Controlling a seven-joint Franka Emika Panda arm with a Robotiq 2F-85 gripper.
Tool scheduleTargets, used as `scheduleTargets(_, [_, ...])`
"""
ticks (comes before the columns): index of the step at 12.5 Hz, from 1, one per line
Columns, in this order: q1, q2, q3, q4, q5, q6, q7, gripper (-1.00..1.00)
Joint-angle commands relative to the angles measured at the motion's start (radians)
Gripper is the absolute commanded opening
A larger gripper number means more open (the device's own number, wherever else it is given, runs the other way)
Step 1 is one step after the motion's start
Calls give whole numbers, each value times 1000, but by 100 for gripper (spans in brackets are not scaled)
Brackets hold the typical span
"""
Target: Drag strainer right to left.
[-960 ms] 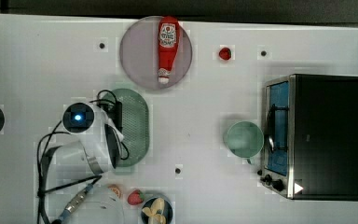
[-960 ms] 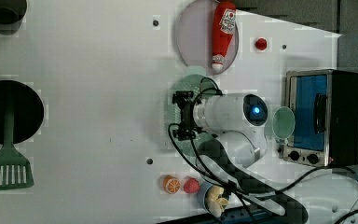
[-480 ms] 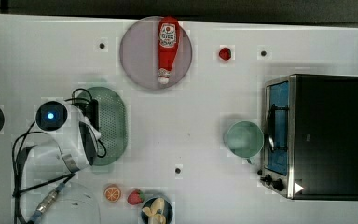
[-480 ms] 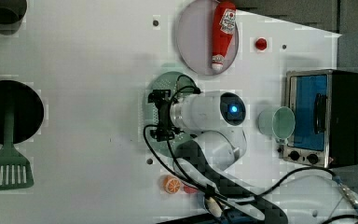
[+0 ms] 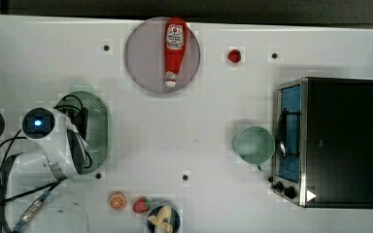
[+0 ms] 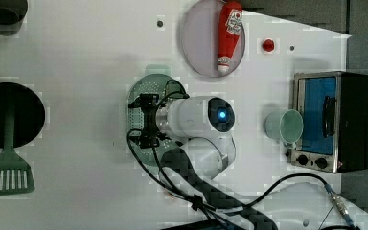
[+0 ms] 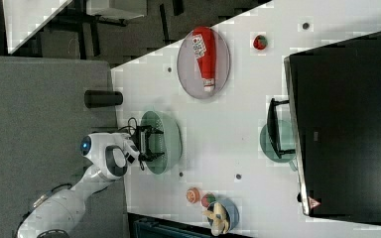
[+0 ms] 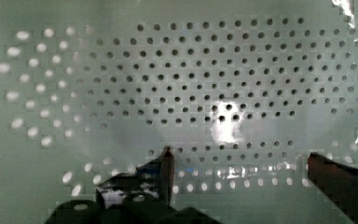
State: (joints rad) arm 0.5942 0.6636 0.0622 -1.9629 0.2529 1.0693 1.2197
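Seeing the strainer flat on the white worktop at the top view's left, well apart from the green cup and toaster oven. My pincer sits inside its bowl, jaws spread wide, fingertips close over the perforated floor, gripping nothing.

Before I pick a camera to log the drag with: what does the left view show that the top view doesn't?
Left view alone: a green spatula lying across a black pan. Top view alone: an orange, a strawberry and a banana bowl along its bottom edge. Both: the strainer, the ketchup bottle on the plate, the cup and the oven.
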Motion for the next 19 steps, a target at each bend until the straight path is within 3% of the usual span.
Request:
scheduleTargets(1, [32, 1, 9, 28, 19, -5, 55, 100])
scheduleTargets(10, [82, 6, -15, 94, 14, -22, 44, 100])
scheduleTargets(14, [77, -184, -89, 69, 3, -229, -202, 100])
scheduleTargets(19, [56, -480, -338, 75, -54, -425, -557, 100])
